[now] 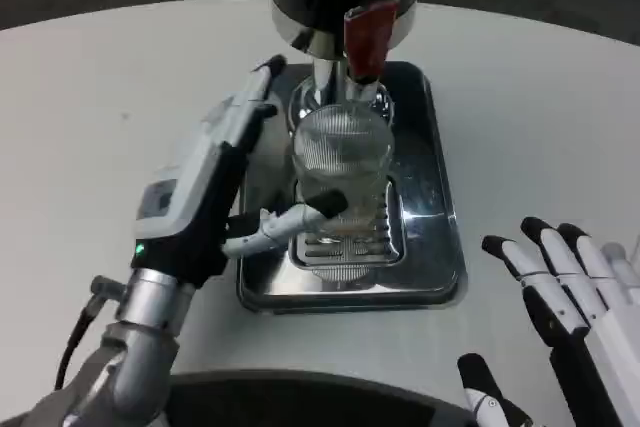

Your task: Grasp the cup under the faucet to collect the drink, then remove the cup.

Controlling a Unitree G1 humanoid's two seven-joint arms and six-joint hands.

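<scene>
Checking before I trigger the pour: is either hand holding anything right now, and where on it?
The left hand holds nothing, its fingers open beside the ribbed clear cup under the faucet. The right hand holds nothing, fingers apart.

Bright even light, glare on tray (445,247), slightly soft focus

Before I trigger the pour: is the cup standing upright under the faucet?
Upright. The ribbed clear cup stands on the drip tray below the faucet, its rim facing up, left hand beside it.
</scene>
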